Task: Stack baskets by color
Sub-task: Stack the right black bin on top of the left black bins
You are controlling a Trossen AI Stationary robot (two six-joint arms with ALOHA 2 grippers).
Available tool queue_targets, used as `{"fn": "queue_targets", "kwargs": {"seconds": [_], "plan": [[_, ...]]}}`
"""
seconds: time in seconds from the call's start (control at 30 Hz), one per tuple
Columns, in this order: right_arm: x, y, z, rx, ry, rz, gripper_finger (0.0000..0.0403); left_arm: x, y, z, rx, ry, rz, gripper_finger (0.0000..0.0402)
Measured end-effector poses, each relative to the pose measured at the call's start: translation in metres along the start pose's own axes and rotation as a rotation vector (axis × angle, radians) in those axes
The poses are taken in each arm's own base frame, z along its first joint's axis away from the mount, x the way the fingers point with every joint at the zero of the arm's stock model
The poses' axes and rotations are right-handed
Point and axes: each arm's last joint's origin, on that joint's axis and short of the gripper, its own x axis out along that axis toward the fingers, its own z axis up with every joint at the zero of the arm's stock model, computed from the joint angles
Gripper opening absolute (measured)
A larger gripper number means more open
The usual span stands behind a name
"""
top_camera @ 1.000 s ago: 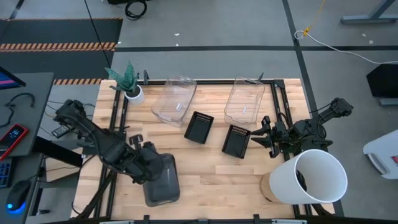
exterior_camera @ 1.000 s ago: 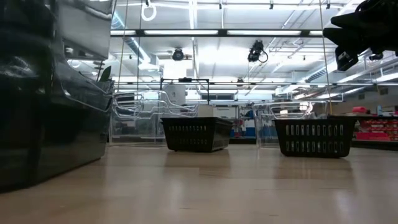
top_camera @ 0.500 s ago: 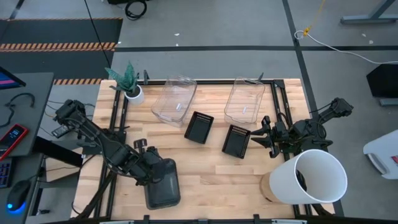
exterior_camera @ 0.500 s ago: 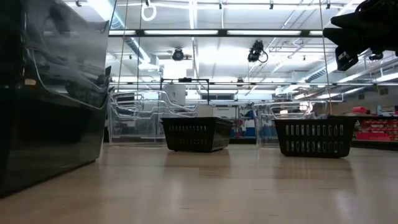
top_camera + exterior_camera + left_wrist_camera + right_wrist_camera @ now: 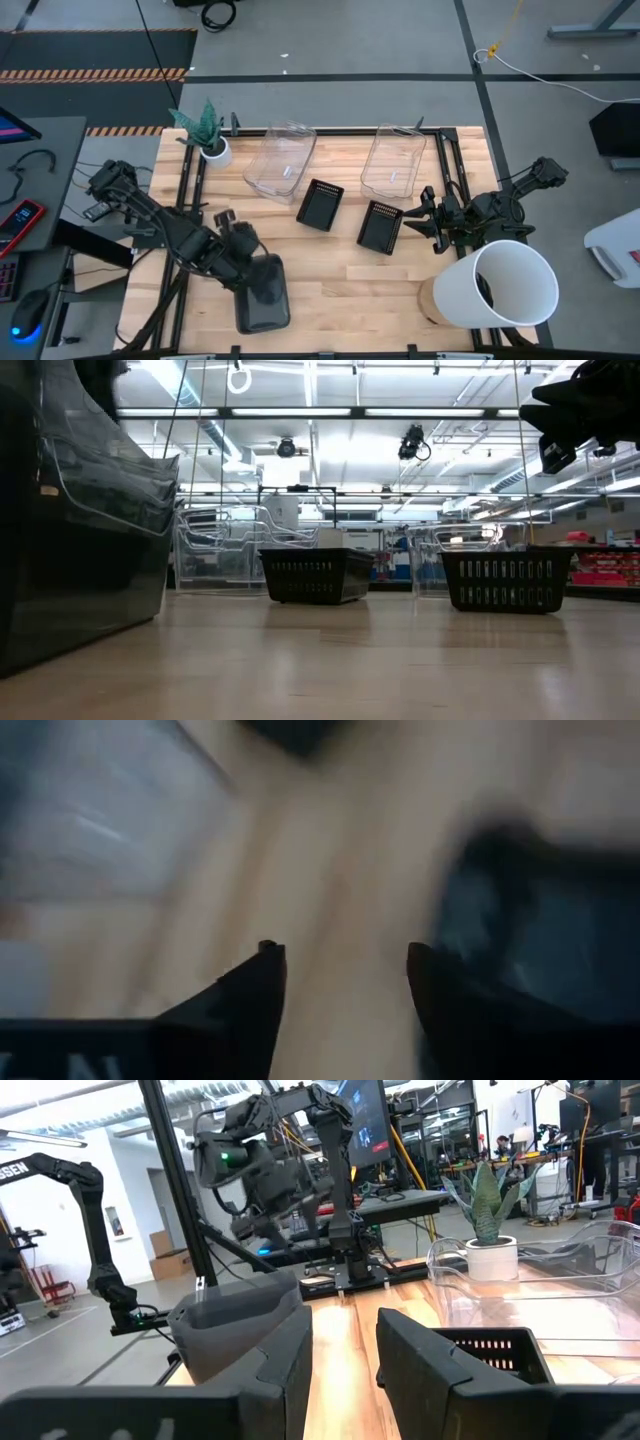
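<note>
The surface [image 5: 340, 270] carries all the baskets, and places are given here from the potted plant [image 5: 208, 135], which is set at the far left corner in the high view. Just to the right of the plant one large basket [image 5: 280, 160] is placed along the far edge, and a second large basket [image 5: 394, 160] is found further right along that edge. Nearer than these, two small slotted baskets [image 5: 320, 204] [image 5: 380, 226] are laid side by side, well apart from the plant. Straight toward the near edge from the plant, a rounded basket stack [image 5: 262, 300] is set, with the left hand [image 5: 232, 232] over its far end. At the corner diagonally opposite the plant a bucket [image 5: 505, 282] is stood, with the right hand [image 5: 424, 216] just beyond it.
</note>
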Motion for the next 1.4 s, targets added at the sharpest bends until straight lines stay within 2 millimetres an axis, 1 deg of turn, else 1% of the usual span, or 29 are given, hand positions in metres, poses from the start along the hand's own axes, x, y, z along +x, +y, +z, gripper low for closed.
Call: {"fn": "queue_targets", "kwargs": {"seconds": [0.1, 0.2, 0.27, 0.4, 0.5, 0.6, 0.77, 0.83, 0.93, 1.03, 1.1, 1.2, 1.4], "plan": [[0.0, 0.0, 0.0, 0.0, 0.0, 0.0, 0.0119, -0.001, 0.003, 0.008, -0.159, -0.223, 0.128, 0.0221], [0.0, 0.0, 0.0, 0.0, 0.0, 0.0, 0.0119, -0.001, 0.002, 0.017, -0.33, -0.412, 0.177, 0.0215], [0.0, 0.0, 0.0, 0.0, 0.0, 0.0, 0.0119, -0.002, 0.003, 0.024, -0.397, -0.516, 0.202, 0.0208], [0.0, 0.0, 0.0, 0.0, 0.0, 0.0, 0.0119, -0.005, 0.002, 0.035, -0.41, -0.684, 0.281, 0.0193], [0.0, 0.0, 0.0, 0.0, 0.0, 0.0, 0.0119, -0.003, -0.004, 0.039, -0.294, -0.709, 0.337, 0.0178], [0.0, 0.0, 0.0, 0.0, 0.0, 0.0, 0.0119, -0.005, -0.005, 0.035, -0.203, -0.714, 0.391, 0.0153], [0.0, 0.0, 0.0, 0.0, -0.001, 0.0, 0.0119, -0.007, 0.006, 0.019, -0.173, -0.768, 0.499, 0.0101], [0.0, 0.0, 0.0, 0.0, 0.0, 0.0, 0.0119, -0.001, 0.01, 0.01, -0.192, -0.808, 0.526, 0.0083], [0.0, 0.0, 0.0, 0.0, 0.0, 0.0, 0.0119, 0.016, 0.013, -0.004, -0.197, -0.862, 0.558, 0.006], [0.0, 0.0, 0.0, 0.0, 0.0, 0.0, 0.0119, 0.029, 0.017, -0.017, -0.196, -0.873, 0.563, 0.004], [0.0, 0.0, 0.0, 0.0, 0.0, 0.0, 0.0119, 0.034, 0.022, -0.023, -0.187, -0.869, 0.572, 0.0026], [0.0, 0.0, 0.0, 0.0, 0.0, 0.0, 0.0119, 0.031, 0.033, -0.027, -0.178, -0.861, 0.586, 0.0007], [0.0, 0.0, 0.0, 0.0, 0.0, 0.0, 0.0119, 0.018, 0.05, -0.038, -0.265, -0.904, 0.517, 0.0004]]}}
